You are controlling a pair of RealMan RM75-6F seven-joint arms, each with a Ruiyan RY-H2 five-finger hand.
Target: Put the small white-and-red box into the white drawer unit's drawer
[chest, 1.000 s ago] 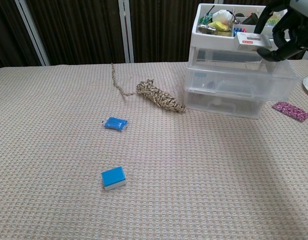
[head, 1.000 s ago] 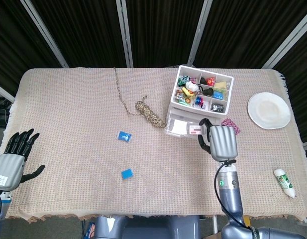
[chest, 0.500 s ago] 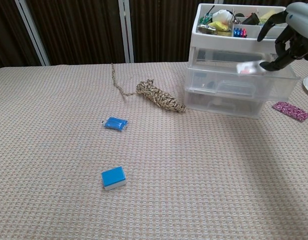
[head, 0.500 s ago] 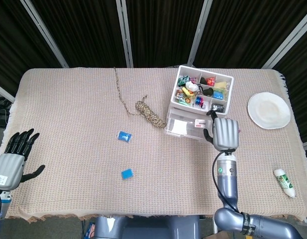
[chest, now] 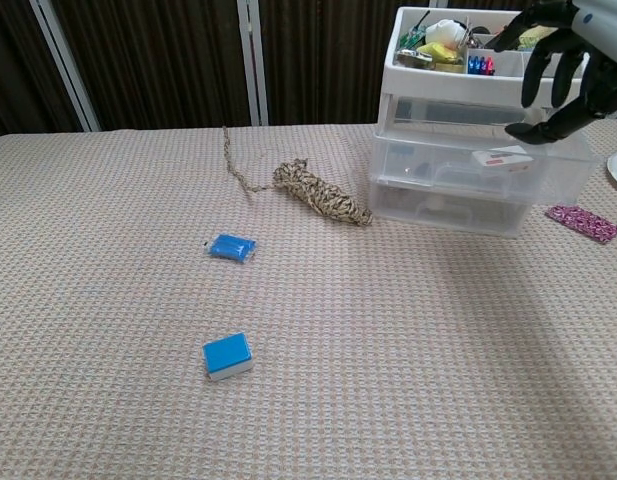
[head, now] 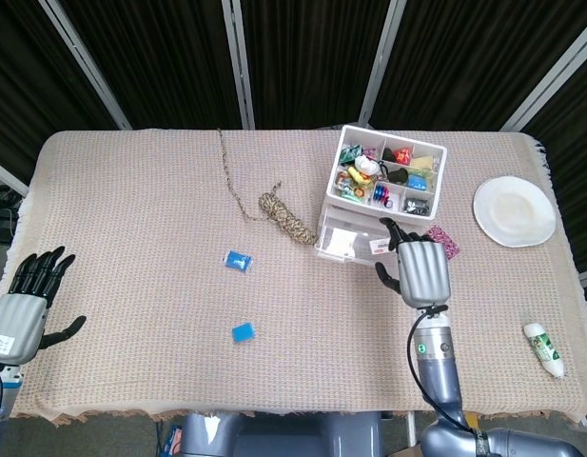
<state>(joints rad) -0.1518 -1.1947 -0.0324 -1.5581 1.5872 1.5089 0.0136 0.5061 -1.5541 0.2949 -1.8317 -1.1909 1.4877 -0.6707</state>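
Looking down from my head view, I see my right hand point(head: 422, 269) just in front of the white plastic drawer unit point(head: 379, 205). Its fingers are spread and it holds nothing. The small white-and-red box point(head: 378, 246) lies in the pulled-out clear drawer point(head: 345, 243), just beside my fingertips. On top of the unit sits a tray full of little colourful things point(head: 388, 177). A pink patterned packet point(head: 440, 238) lies on the tan woven tablecloth point(head: 141, 248) next to my hand. A round white plate point(head: 514, 211) sits near the right edge, and a small white-and-green bottle point(head: 543, 348) lies well apart from it, lower down. A coil of brown speckled rope point(head: 284, 217) is left of the unit. A flat blue packet point(head: 239, 259) and a blue-and-white block point(head: 243, 332) lie near the middle. My left hand point(head: 25, 303) is far off at the left edge of the table, fingers spread, holding nothing.

From my chest view, my right hand point(chest: 563, 62) hangs above the open drawer point(chest: 485, 155) with dark fingers apart. The white-and-red box point(chest: 502, 156) rests inside that drawer, below my fingers and not touching them. The rope point(chest: 318, 192), blue packet point(chest: 231, 247) and blue block point(chest: 227, 356) lie on the cloth.
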